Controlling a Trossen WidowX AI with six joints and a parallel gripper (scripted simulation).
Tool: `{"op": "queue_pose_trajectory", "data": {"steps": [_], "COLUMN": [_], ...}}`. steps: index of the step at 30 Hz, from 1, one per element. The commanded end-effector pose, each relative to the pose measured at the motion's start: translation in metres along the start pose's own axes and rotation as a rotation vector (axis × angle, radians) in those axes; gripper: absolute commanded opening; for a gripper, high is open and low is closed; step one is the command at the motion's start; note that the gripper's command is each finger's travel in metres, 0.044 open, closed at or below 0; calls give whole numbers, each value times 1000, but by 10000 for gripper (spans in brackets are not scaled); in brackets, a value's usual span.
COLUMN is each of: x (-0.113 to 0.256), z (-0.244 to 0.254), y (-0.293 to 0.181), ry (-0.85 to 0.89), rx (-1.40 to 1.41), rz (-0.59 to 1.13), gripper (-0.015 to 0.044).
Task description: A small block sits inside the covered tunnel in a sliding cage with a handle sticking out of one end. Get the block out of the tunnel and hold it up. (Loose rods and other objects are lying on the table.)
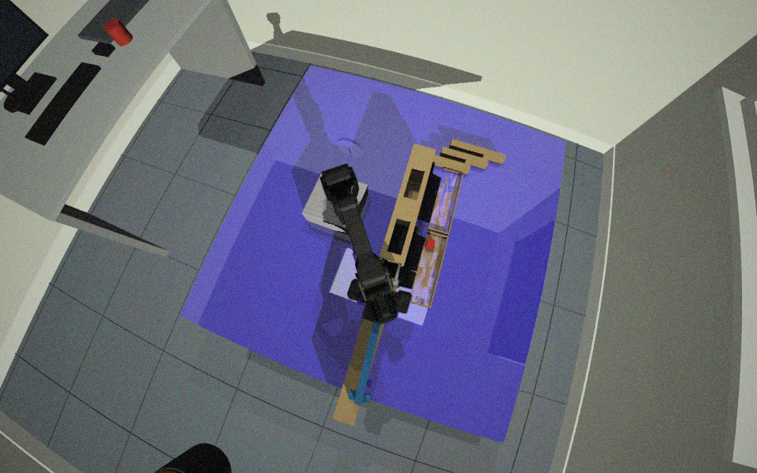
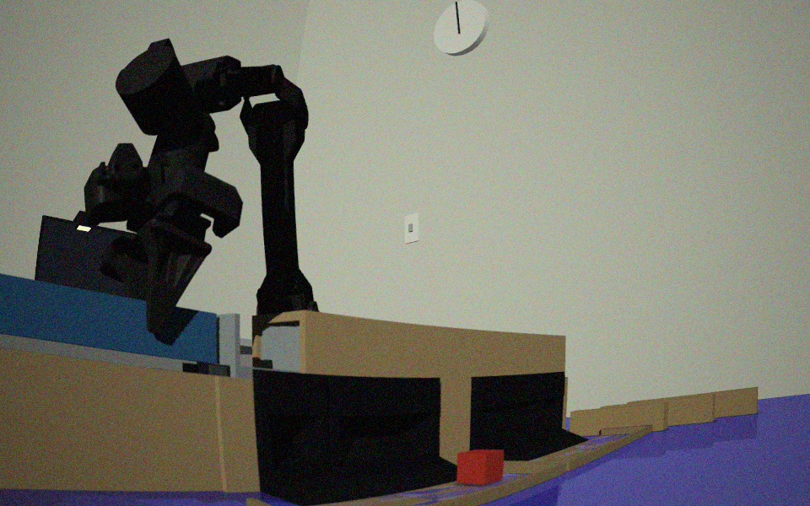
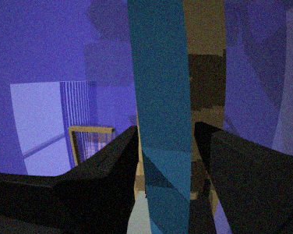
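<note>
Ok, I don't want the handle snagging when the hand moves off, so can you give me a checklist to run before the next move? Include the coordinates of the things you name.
1. Hand (image 1: pixel 380 310) (image 2: pixel 155 317) (image 3: pixel 167 129) free of the blue handle (image 1: pixel 367 366) (image 2: pixel 49 301) (image 3: pixel 162 78): not ok, fingers straddle it.
2. Fingers opened off the handle's sides: ok, narrow gaps show.
3. Red block (image 1: pixel 430 243) (image 2: pixel 480 466) outside the tunnel (image 1: pixel 406 210) (image 2: pixel 427 352): ok, beside it.
4. Red block held up: not ok.
5. Tunnel without another block inside: cannot tell.
</note>
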State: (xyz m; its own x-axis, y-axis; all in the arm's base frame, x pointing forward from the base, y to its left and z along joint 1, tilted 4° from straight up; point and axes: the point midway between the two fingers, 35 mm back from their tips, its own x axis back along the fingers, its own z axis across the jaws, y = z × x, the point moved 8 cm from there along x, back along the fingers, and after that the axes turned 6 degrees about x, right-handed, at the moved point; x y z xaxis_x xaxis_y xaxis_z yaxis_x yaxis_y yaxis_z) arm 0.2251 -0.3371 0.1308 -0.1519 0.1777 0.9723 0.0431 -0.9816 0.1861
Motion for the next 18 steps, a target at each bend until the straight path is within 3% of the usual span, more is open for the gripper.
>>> {"op": "queue_pose_trajectory", "data": {"steps": [1, 7, 14, 18], "x": [9, 34, 41, 41], "z": [2, 6, 9, 9], "y": [2, 8, -43, -45], "ry": [1, -4, -4, -4], "rx": [-4, -12, -13, -13], "rz": [-1, -4, 1, 1], "gripper": [289, 440, 440, 440]}}
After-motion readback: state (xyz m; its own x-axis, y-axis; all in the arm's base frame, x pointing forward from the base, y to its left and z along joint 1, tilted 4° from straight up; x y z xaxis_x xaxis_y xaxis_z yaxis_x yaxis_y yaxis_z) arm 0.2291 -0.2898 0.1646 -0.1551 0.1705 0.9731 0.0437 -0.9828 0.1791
